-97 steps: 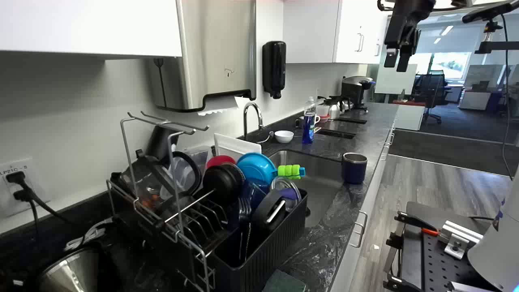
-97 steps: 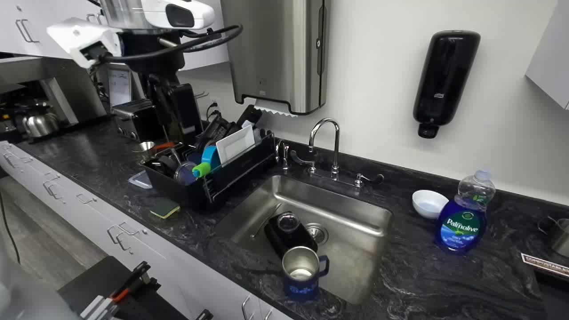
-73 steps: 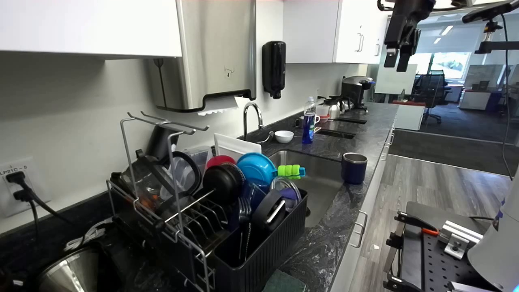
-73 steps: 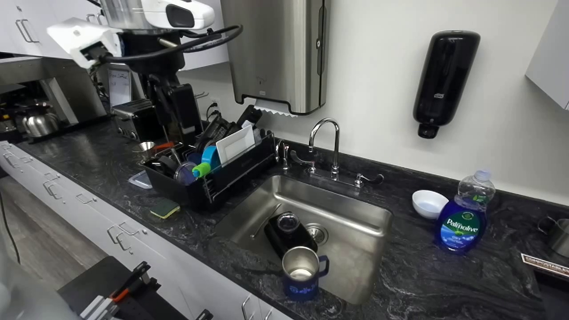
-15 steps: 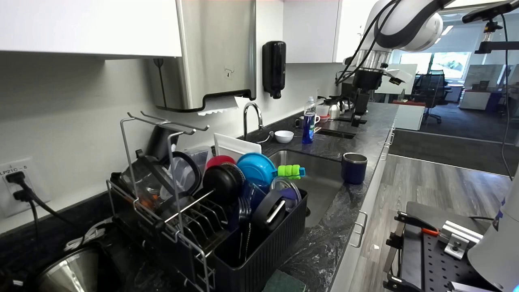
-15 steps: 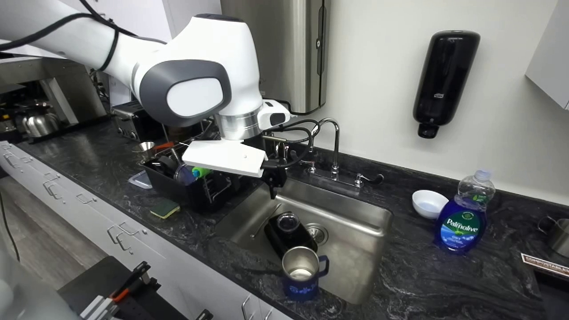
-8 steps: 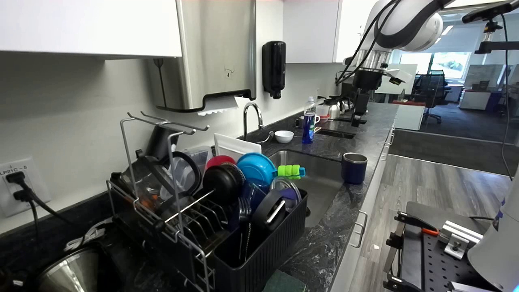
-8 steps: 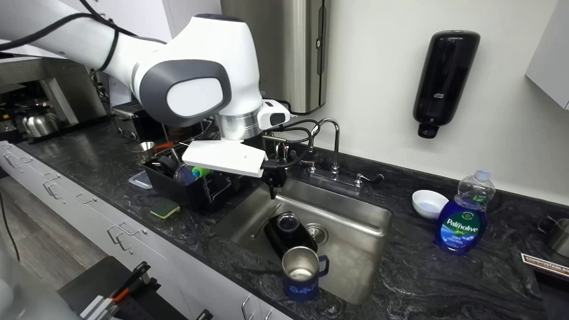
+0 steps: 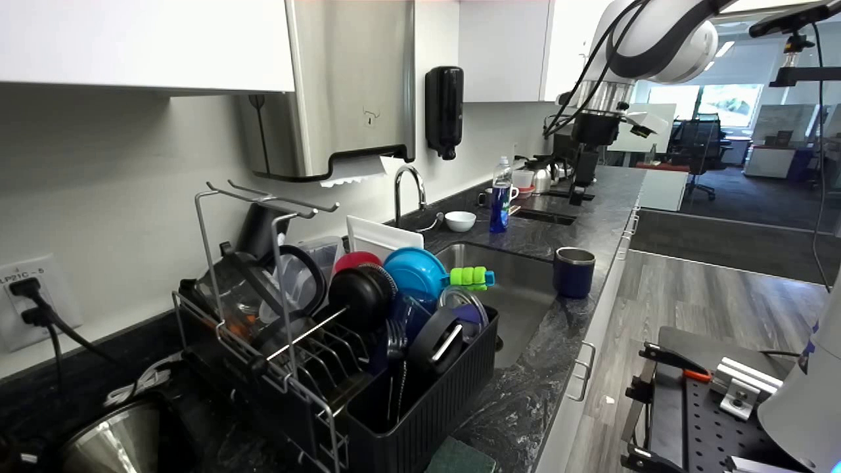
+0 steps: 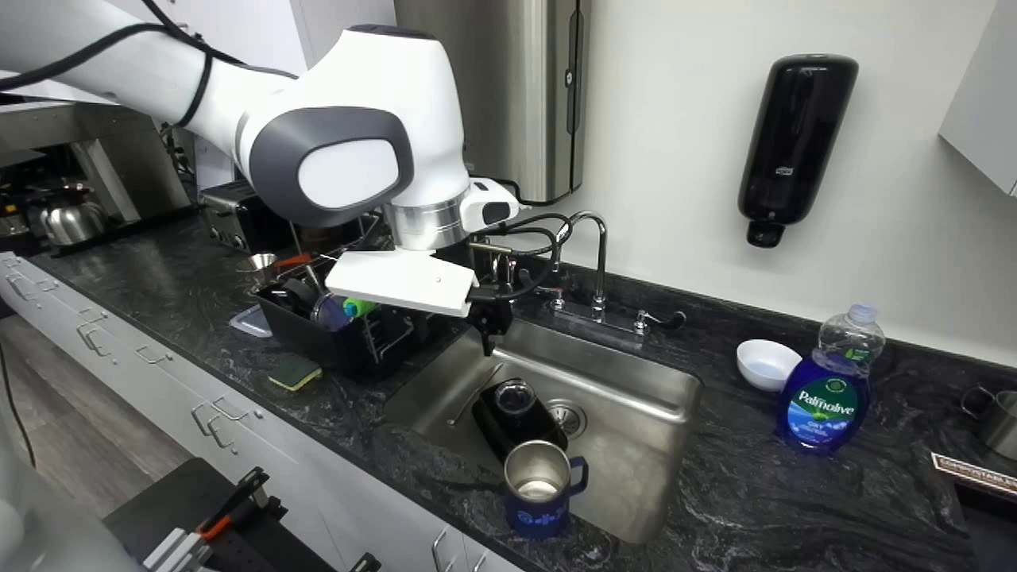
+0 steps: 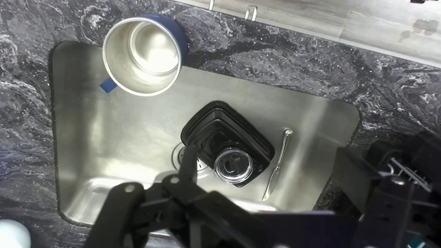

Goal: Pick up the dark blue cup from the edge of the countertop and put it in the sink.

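The dark blue cup (image 9: pixel 573 277) stands upright on the counter strip at the front edge of the sink, in both exterior views (image 10: pixel 538 512). In the wrist view the cup (image 11: pixel 144 58) is at the upper left, its steel inside facing up and its handle pointing over the sink. The steel sink (image 10: pixel 628 477) also shows in the wrist view (image 11: pixel 134 127). My gripper (image 11: pixel 268 154) is open and empty, fingers wide apart. It hangs pointing down above the back part of the sink, away from the cup, in both exterior views (image 9: pixel 578 196) (image 10: pixel 488 343).
The sink holds a black container (image 11: pixel 227 134), a clear round lid or glass (image 11: pixel 234 166) and a knife (image 11: pixel 280 162). A full dish rack (image 10: pixel 318 342) stands beside the sink. The faucet (image 10: pixel 601 262), a white bowl (image 10: pixel 767 365) and a soap bottle (image 10: pixel 826 397) are near.
Since the oldest frames my arm has come down and across from high above the dish rack to over the sink. Over the last second nothing has visibly moved. The cup has stayed in place.
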`<state>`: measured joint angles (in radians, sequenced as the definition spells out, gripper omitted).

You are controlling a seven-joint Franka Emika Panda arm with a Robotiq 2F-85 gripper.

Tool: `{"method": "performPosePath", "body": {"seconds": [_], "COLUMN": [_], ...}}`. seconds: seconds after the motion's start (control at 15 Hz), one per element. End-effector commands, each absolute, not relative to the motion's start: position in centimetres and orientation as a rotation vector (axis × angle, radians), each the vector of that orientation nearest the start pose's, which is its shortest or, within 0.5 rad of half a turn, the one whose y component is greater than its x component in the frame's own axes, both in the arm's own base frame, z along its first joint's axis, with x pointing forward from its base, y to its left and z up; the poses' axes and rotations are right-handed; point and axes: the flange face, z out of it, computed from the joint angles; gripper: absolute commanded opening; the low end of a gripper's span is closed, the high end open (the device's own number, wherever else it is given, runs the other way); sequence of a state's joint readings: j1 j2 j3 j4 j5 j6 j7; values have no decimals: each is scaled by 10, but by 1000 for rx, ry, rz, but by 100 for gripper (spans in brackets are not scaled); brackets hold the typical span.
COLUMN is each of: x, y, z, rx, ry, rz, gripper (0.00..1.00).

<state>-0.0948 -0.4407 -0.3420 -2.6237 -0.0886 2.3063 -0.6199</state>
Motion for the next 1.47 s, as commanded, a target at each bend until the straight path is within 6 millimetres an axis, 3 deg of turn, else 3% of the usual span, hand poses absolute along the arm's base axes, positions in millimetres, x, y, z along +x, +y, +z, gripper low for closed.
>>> {"method": "performPosePath", "body": {"seconds": [0.0,0.67,1.4], "x": [367,362,343], "y": [-169,-168,-214], "z": [396,350,302], "rx": [-3095,-3106,-3124], "ry": [-408,-356,-248], "rz": [-198,-199,-216], "gripper": [100,100,100]}}
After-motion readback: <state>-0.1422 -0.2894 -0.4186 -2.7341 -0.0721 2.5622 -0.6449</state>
